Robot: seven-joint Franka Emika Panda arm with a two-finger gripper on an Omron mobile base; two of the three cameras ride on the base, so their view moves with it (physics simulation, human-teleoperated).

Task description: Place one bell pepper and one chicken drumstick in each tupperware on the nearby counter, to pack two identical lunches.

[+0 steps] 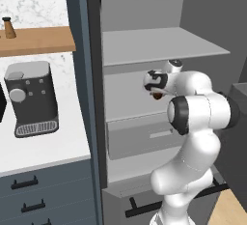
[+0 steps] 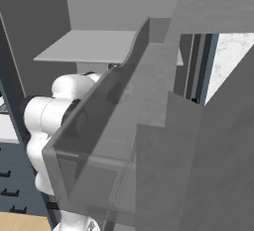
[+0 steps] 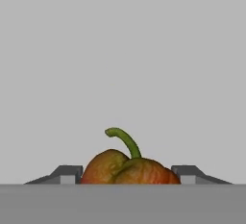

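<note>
One bell pepper (image 3: 129, 168) sits between the two dark fingertips of the tool (image 3: 129, 176) in the hand view, its reddish-orange body filling the gap from one tip to the other and its green stem curling up over the top; the tips stand close against its sides, so I judge the tool to be closed on it and carrying it, though actual contact is hard to confirm. Behind the pepper is plain grey wall. In the left base view the tool (image 1: 155, 92) is held out inside an open refrigerator (image 1: 144, 50), above a grey shelf, with a small dark-reddish lump at its tip that is likely the same pepper (image 1: 157, 95). The white arm (image 1: 193, 137) bends back from there toward the base. To the left, beyond the dark cabinet side, lies the white tabletop (image 1: 48, 147) with a coffee machine (image 1: 31, 98) standing on it and dark drawers below; a wooden wall shelf (image 1: 36, 40) hangs above. The right base view looks mostly onto the translucent grey refrigerator door (image 2: 149, 126), with the arm seen dimly through it. As for progress, no tupperware or drumstick can be made out here, so how many items are already packed cannot be told; at the least, this pepper has yet to be brought to a tray on the tabletop.
</note>
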